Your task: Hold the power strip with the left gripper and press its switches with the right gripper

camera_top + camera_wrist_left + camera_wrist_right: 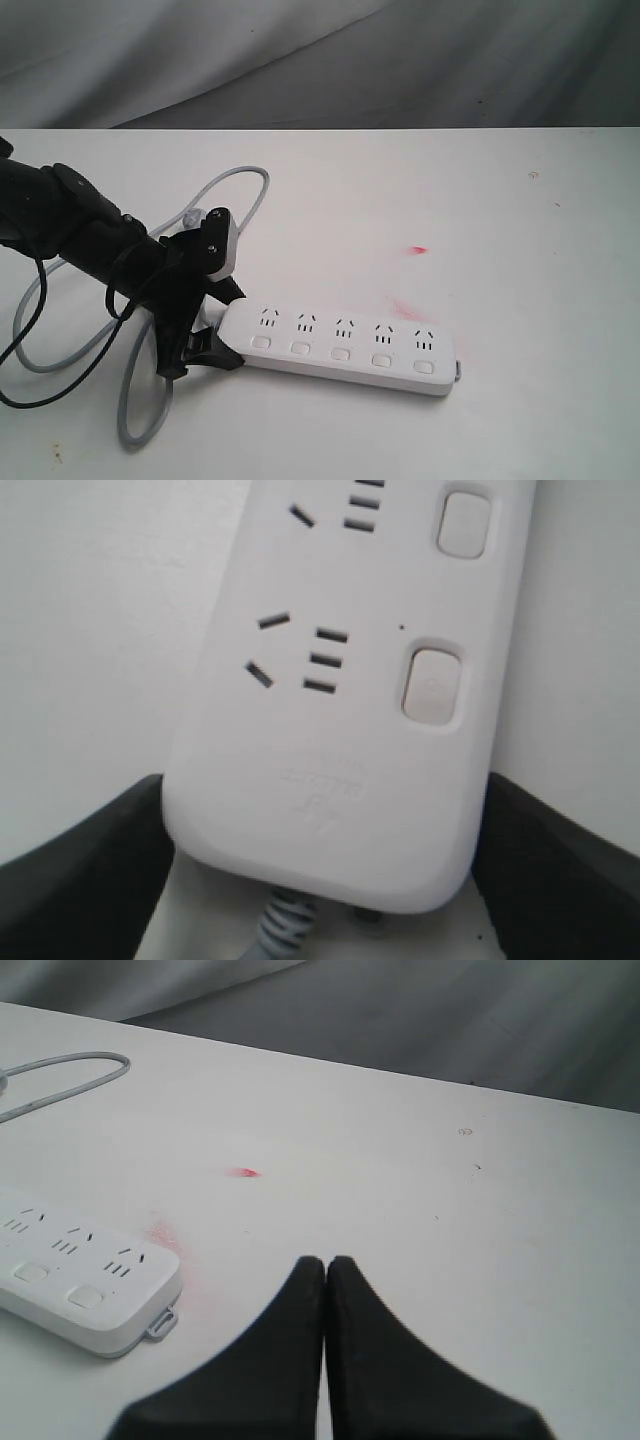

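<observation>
So the holding half looks sorted. The power strip (345, 345) lies flat on the white surface (500, 200), outlets and buttons facing up, a bit slanted, with its grey cord (140, 400) looping off behind the left arm. The left pincer (220, 325) is at the cord end. In the left wrist view its two black jaws sit against the long sides of the strip, one each side, right where the cord comes out. They look clamped on it, though how firmly nobody could say from pictures.

The pressing half doesn't look started. The right pincer (326, 1270) doesn't show in the exterior view at all. Its own wrist view shows the tips pinched together with nothing between them, hanging over bare surface. The far end of the strip is off to one side there, well apart from the tips.

The switches (340, 353) are five little white buttons in a row, one per outlet, along the strip's near edge. All five look alike, so there's no telling whether any is on or off.

What's next: open the left pincer and back it away from the strip, with the right arm still away from it. There's also a red smudge (418, 249) on the surface, not in the way.
</observation>
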Controlling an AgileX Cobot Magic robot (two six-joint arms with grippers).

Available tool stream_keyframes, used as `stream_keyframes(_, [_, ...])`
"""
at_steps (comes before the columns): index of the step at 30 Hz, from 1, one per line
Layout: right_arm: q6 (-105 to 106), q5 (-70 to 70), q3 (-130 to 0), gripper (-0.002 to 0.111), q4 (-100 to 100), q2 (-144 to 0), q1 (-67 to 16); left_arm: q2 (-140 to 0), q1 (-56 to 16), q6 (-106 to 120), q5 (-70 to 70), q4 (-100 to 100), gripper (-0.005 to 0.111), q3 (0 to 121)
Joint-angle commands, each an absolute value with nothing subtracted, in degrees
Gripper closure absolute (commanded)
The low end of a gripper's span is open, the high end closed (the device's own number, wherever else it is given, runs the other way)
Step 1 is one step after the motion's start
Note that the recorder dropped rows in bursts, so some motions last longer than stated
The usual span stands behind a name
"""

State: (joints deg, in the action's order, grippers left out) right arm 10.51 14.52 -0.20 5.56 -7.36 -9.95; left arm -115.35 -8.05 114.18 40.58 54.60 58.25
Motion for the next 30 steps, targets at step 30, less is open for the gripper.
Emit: stream_keyframes(30, [10.49, 14.36, 0.00, 0.108, 4.87, -7.12, -9.59, -89.59, -8.04, 106.45, 33.86, 50.45, 0.004, 58.32])
